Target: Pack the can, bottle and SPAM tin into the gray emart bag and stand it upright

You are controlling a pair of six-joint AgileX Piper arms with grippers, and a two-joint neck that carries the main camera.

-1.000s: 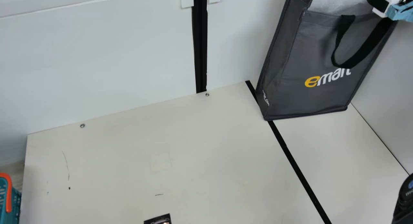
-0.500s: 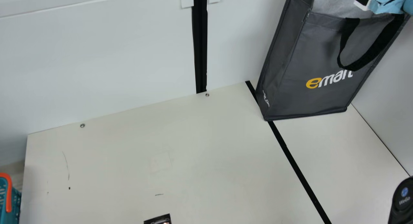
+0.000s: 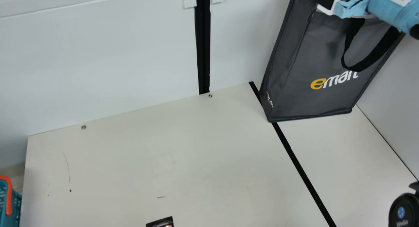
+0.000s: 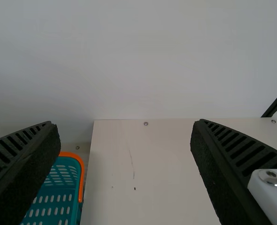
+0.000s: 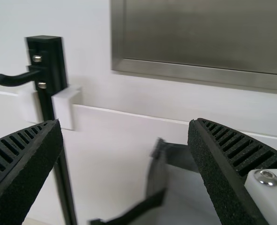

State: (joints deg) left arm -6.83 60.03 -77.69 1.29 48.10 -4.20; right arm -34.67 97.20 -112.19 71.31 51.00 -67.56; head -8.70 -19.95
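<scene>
My big cream desk (image 3: 157, 168) has the tall gray cloth emart bag (image 3: 304, 102) with black straps standing up at its far right part. A teal plastic basket (image 3: 14, 204) with an orange handle sits just past the desk's left side. My right claw (image 3: 324, 0) is up by the bag's top, wide open and holding nothing. My left claw (image 4: 124, 122) is wide open and empty too. A little dark flat thing (image 3: 160, 223) pokes in at the main view's bottom edge; I can't tell what it is.
</scene>
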